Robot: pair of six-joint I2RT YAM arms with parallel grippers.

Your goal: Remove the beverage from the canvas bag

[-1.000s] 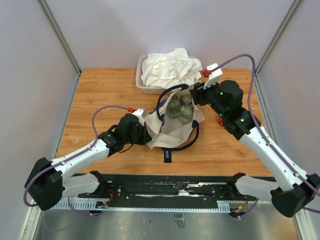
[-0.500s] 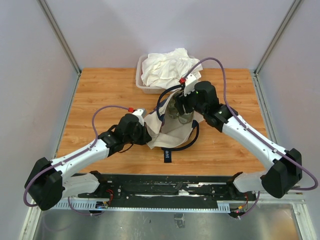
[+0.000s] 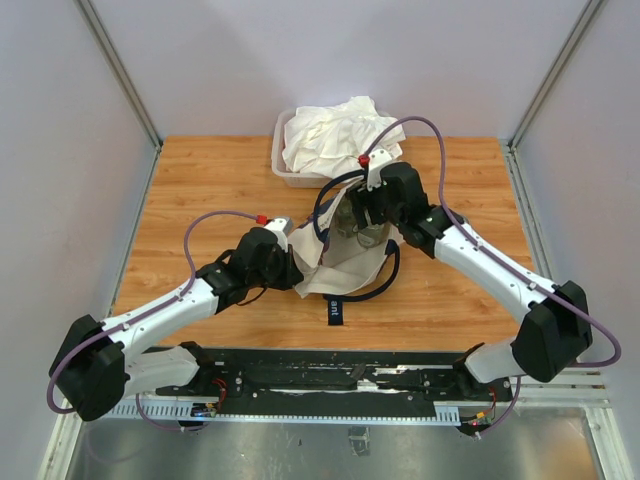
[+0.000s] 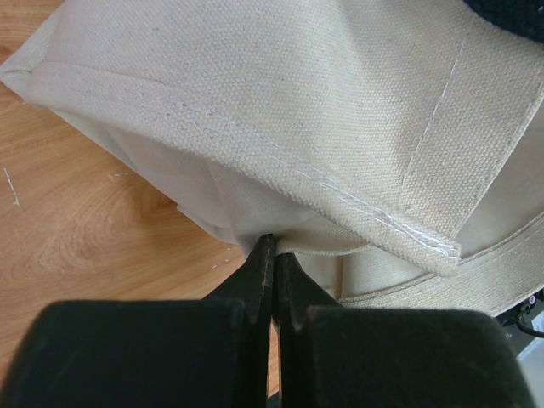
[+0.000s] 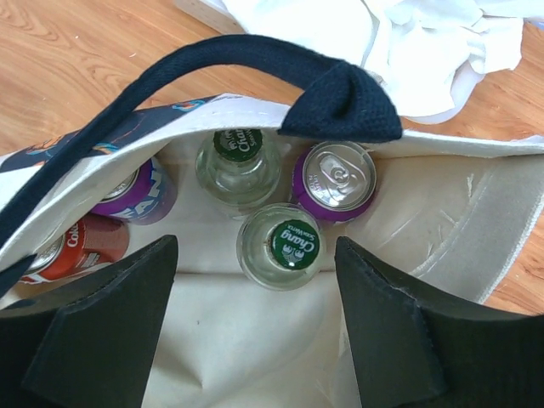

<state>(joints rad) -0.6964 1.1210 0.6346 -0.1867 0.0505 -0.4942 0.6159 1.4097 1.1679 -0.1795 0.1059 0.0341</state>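
Observation:
The cream canvas bag (image 3: 345, 265) lies mid-table with its mouth open. Inside it stand two clear glass bottles with green caps (image 5: 291, 242) (image 5: 235, 146), two purple cans (image 5: 336, 180) (image 5: 140, 195) and a red can (image 5: 72, 246). My right gripper (image 5: 255, 251) hangs open above the bag's mouth (image 3: 362, 215), its fingers on either side of the nearer bottle and clear of it. My left gripper (image 4: 274, 246) is shut on a fold of the bag's edge (image 4: 340, 102) at the bag's left side (image 3: 300, 268).
A clear plastic tub (image 3: 277, 150) heaped with white cloth (image 3: 335, 135) stands right behind the bag. A navy handle (image 5: 212, 59) arches across the bag's mouth, above the drinks. The other navy strap (image 3: 378, 285) loops on the table at the bag's near right.
My right arm has come down over the bag's mouth, and its jaws have widened. The left arm and bag have stayed put.

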